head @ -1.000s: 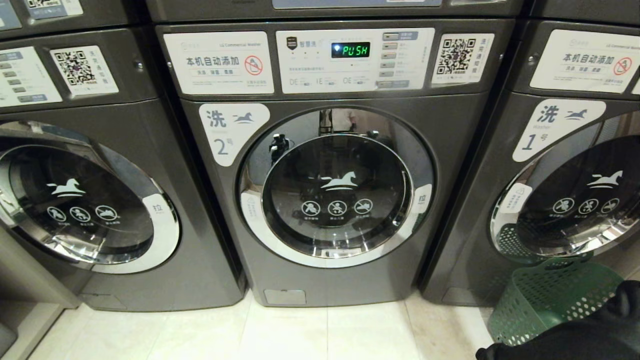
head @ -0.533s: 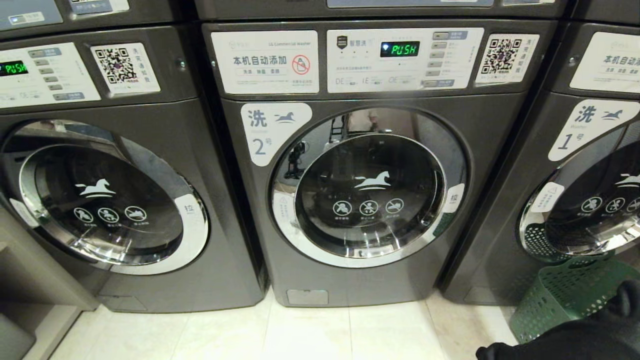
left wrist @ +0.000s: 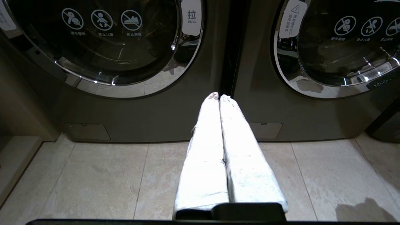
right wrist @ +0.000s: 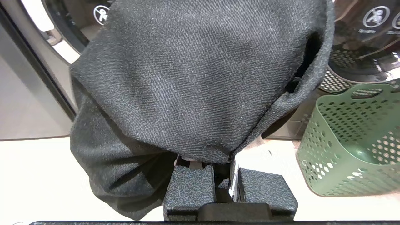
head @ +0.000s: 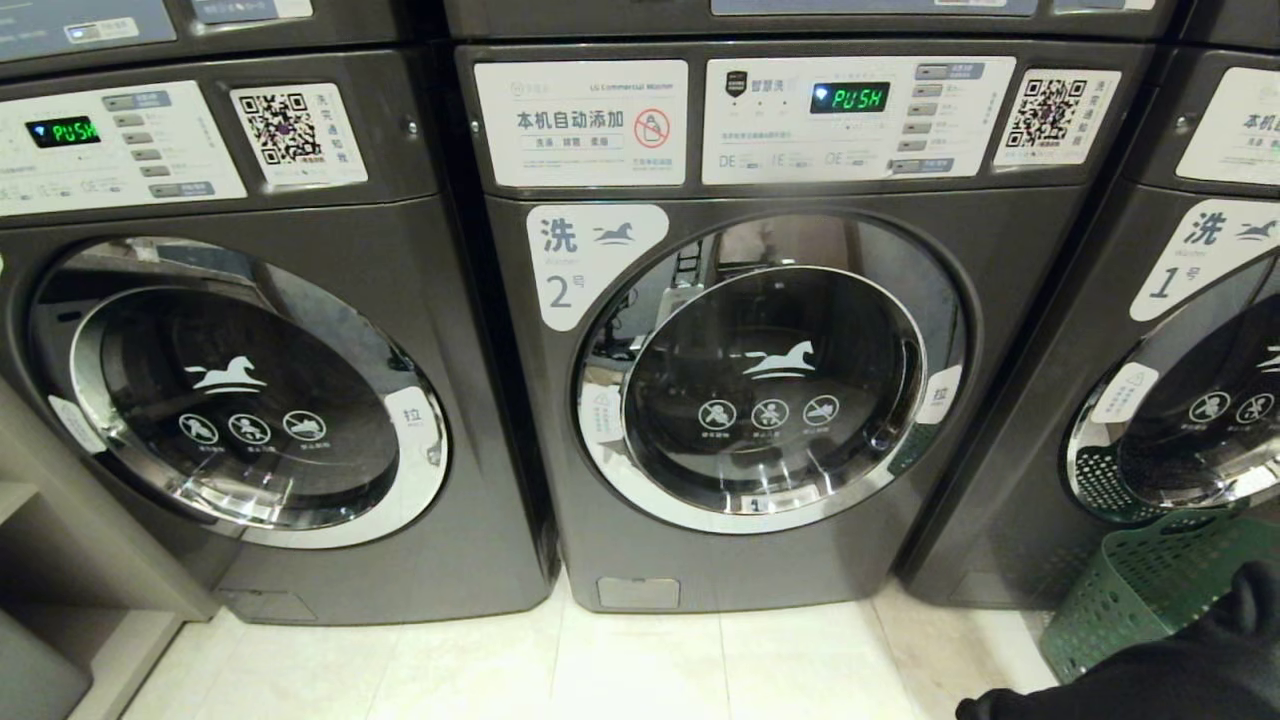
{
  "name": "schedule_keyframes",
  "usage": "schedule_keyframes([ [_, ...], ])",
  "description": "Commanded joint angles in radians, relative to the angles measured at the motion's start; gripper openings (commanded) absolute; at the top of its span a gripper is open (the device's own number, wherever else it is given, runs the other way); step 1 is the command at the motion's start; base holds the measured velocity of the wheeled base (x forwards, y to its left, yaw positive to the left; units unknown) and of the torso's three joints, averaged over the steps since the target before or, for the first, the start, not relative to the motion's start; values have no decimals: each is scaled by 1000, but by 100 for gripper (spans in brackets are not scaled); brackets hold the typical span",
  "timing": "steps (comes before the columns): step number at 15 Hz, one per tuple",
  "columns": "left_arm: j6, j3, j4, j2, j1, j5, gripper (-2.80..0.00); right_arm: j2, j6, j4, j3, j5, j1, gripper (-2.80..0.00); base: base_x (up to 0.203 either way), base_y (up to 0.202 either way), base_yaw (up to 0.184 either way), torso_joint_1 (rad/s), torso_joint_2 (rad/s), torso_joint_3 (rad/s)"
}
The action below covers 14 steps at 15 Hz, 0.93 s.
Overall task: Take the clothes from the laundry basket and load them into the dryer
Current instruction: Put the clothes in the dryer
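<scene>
- Three grey front-loading machines are standing side by side on a pale tiled floor [head: 640, 665], each with its round glass door closed.
- The middle machine [head: 760, 330], labelled 2, is filling the centre of the head view, and its green display [head: 849, 98] is reading PUSH.
- The left machine [head: 240, 380] is showing the same PUSH display, while the right machine [head: 1180, 400], labelled 1, is running off the edge of the head view.
- A dark grey garment [right wrist: 193, 78] is hanging draped over the right gripper [right wrist: 223, 184] and is covering most of the right wrist view; in the head view it is showing only as a dark mass at the lower right corner.
- A green perforated laundry basket [head: 1140, 590] is sitting on the floor just in front of the right machine, beside the garment.
- The right gripper's black fingers [right wrist: 190, 184] are pinching together on the garment's lower edge.
- The left gripper [left wrist: 218, 97] is hanging low in front of the gap between the left and middle machines, its white-wrapped fingers [left wrist: 206, 150] lying pressed together with nothing between them.
</scene>
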Motion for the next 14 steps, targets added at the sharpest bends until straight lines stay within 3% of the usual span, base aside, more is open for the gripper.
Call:
schedule_keyframes([
  [1,0,2,0,0,1,0,-280,2,-2,0,0,0,0,-280,0,0,0,0,0,0],
  [5,0,2,0,0,1,0,-280,2,1,0,0,0,1,-280,32,0,0,0,1,0],
  [14,0,2,0,0,0,0,-280,2,2,0,0,0,1,-280,195,0,0,3,3,2],
])
